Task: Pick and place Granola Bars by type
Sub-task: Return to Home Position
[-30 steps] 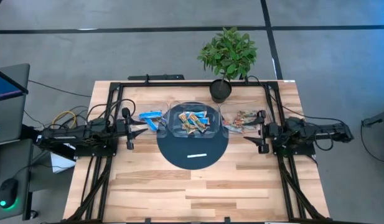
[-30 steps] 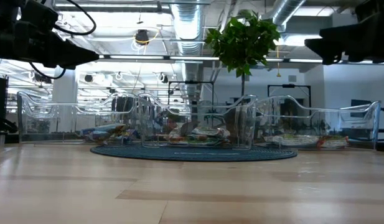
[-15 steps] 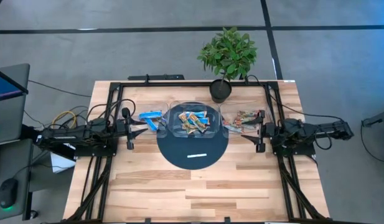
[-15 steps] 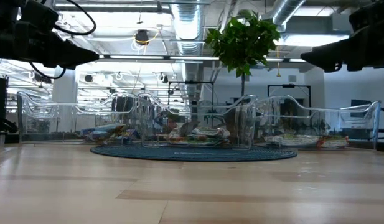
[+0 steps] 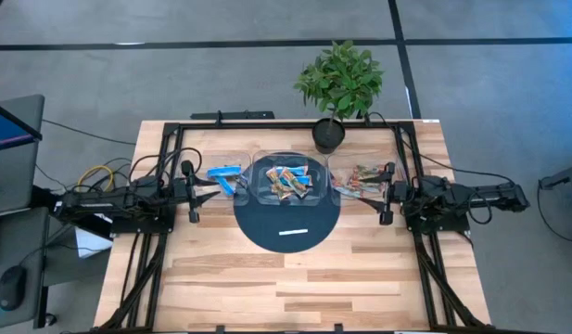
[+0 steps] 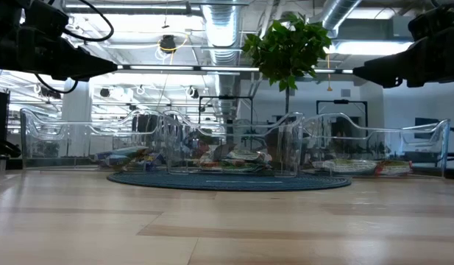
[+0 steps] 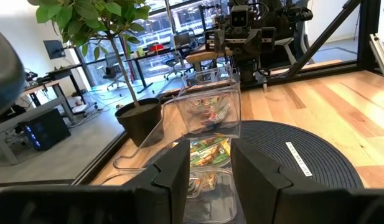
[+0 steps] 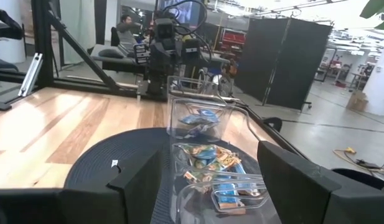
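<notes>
Since a moment ago our right gripper has edged toward the round mat, fingers spread and empty. Our left gripper waits across the mat, fingers also apart. We see a white strip on the mat. Three clear bins along its far edge hold the granola bars. A potted plant stands beyond.

I see the granola bars split among three clear bins. The blue bars lie flat in the left bin. The gold and blue bars sit jumbled in the middle bin. The tan, red-printed bars lie in the right bin.
</notes>
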Tool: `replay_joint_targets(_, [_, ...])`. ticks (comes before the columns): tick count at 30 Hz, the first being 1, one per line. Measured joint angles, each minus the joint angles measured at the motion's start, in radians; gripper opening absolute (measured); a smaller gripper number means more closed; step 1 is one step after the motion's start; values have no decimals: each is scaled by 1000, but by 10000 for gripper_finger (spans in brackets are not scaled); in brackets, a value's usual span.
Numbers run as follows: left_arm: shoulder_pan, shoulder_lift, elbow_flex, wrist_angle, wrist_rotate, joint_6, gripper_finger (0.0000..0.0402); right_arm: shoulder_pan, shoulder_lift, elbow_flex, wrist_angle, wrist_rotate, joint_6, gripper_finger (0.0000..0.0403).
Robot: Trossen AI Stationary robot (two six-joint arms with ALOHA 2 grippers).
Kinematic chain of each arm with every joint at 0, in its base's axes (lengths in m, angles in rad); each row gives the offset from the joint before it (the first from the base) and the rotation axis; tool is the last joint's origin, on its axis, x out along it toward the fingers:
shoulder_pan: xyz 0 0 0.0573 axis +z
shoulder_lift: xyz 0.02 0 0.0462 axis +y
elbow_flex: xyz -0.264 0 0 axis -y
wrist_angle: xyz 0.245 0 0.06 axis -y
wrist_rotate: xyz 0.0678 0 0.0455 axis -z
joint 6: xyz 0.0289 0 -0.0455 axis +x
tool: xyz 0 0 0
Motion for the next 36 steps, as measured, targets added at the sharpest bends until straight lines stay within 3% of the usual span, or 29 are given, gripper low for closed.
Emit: replay_joint_targets(36, [0,0,0,0,1,-7,112,0,0,0,-2,-1,0,255])
